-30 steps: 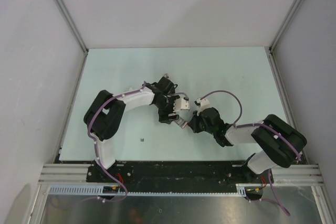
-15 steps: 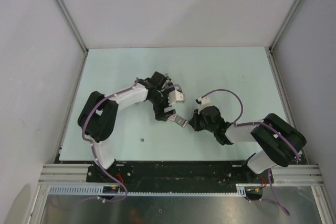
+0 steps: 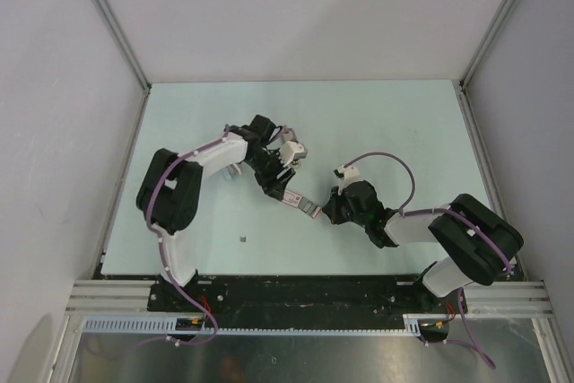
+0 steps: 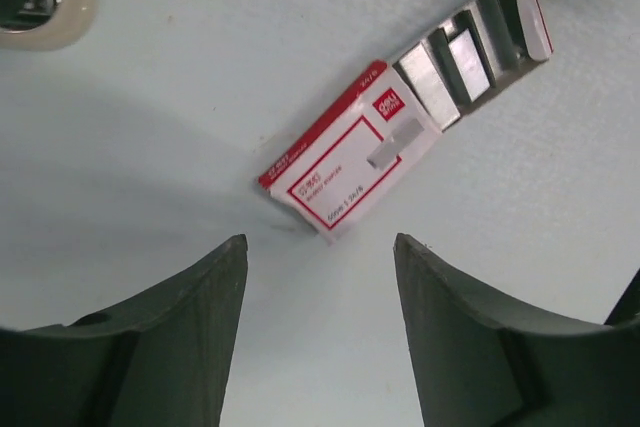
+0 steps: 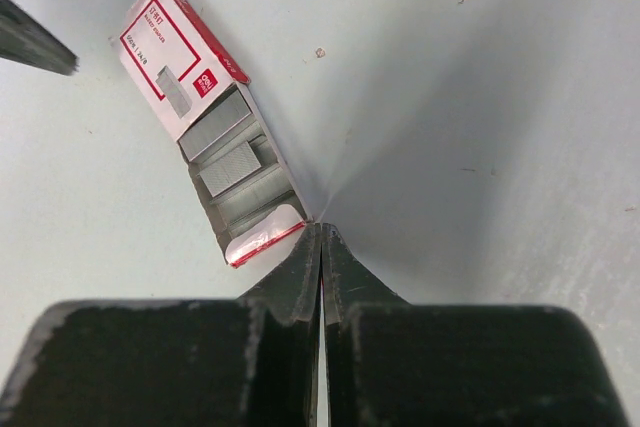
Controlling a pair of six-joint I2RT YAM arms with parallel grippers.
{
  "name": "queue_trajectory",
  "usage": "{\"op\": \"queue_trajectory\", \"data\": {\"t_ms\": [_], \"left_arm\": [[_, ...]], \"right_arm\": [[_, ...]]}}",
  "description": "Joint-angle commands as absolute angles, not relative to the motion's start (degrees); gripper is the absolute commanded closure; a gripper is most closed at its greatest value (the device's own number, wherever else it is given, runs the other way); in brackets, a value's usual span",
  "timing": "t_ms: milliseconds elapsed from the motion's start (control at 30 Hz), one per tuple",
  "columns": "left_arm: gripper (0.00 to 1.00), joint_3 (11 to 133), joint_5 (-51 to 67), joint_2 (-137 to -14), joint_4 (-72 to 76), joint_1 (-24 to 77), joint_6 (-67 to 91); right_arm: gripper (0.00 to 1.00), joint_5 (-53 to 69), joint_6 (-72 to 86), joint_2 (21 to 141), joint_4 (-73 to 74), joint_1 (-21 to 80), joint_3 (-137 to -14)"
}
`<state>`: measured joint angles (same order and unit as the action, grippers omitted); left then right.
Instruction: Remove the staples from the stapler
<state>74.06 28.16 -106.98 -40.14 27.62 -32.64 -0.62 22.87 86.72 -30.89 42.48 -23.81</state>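
Observation:
A red and white staple box [image 4: 350, 162] lies on the table with its grey tray [image 5: 240, 182] slid out, showing strips of staples. My left gripper [image 4: 318, 247] is open, just short of the box's near corner and touching nothing; from above it is the left gripper [image 3: 276, 187]. My right gripper [image 5: 321, 232] is shut at the tray's far end, with a red sliver of the flap between its tips. A small beige and dark thing, the stapler [image 3: 231, 173], lies beside my left arm; only its rounded stapler end [image 4: 72, 7] shows in the left wrist view.
A tiny dark speck [image 3: 243, 239] lies on the pale green table [image 3: 404, 123] in front of the left arm. White walls with metal rails [image 3: 121, 51] enclose the table on three sides. The two grippers stand close together, with the staple box [image 3: 303, 204] between them.
My left arm has drawn back to the left, away from the right gripper, leaving the box sleeve on the table. The stapler by its forearm has come into view. The right arm has barely moved.

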Motion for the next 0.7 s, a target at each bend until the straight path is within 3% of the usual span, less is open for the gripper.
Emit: {"op": "queue_trajectory", "data": {"t_ms": [0,533,600,667], "left_arm": [[0.36,79.84,35.48,-112.15,-43.28,27.51,-24.33],[0.48,82.83,36.46,-117.39,-43.67,26.58,-20.97],[0.48,83.18,34.8,-117.77,-43.63,26.57,-21.85],[0.49,83.39,33.97,-118.04,-43.6,26.48,-22.25]], "right_arm": [[1.0,-0.98,22.94,87.14,-30.68,42.63,-25.31],[1.0,-1.76,21.53,86.44,-30.19,44.18,-25.14],[0.94,-2.81,21.58,85.44,-29.37,44.33,-25.14],[0.79,-3.98,21.68,83.74,-28.5,44.33,-25.14]]}}
